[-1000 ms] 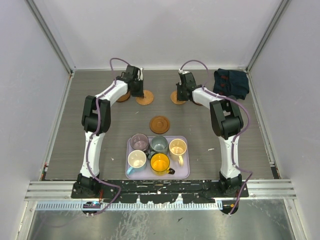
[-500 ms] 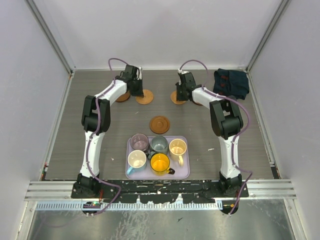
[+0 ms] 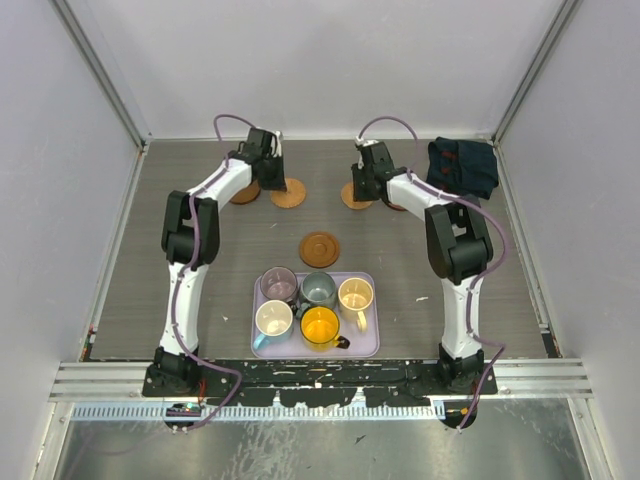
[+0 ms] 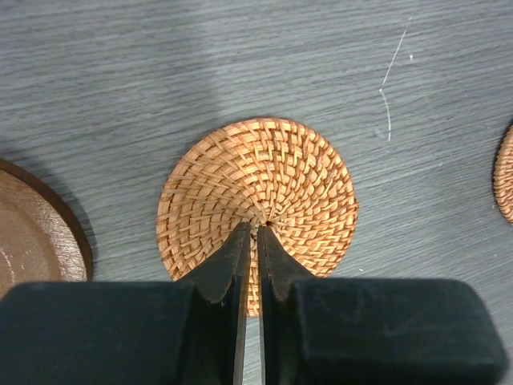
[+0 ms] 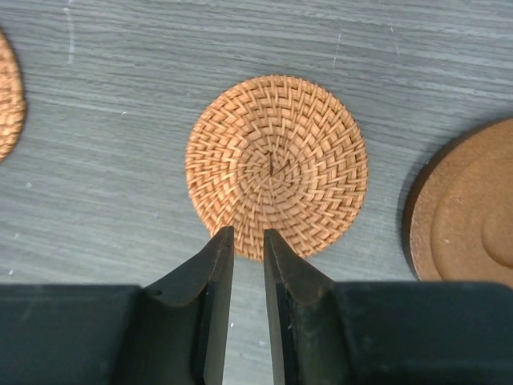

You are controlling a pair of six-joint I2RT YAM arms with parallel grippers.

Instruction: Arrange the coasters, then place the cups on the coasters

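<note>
Rattan under both claws. Main risk, left side: the left gripper (image 4: 258, 234) has its tips over the centre of the left woven coaster (image 4: 256, 184), and a push from there could snag the weave. It could also skid the disc into the dark wooden coaster (image 4: 28, 241) just beside it, leaving the two overlapped. Right side: the right gripper (image 5: 248, 237) stands at the near rim of the right woven coaster (image 5: 276, 160), and a careless nudge could drive that disc against the dark ringed coaster (image 5: 473, 216) close on its right. Crowded discs would leave little room for handles later. The five mugs (image 3: 318, 292) sit packed on the lavender tray (image 3: 366, 342), none on a coaster yet. A fifth coaster (image 3: 320, 248) lies alone mid-table, well apart from the far row. Left claw: jaws drawn almost together, only a slit between them, nothing pinched. Whether the tips press the weave I cannot tell. Right claw: jaws parted a little, bare grey table (image 5: 96, 184) showing in the gap, holding nothing, tips at or just above the coaster's edge.
</note>
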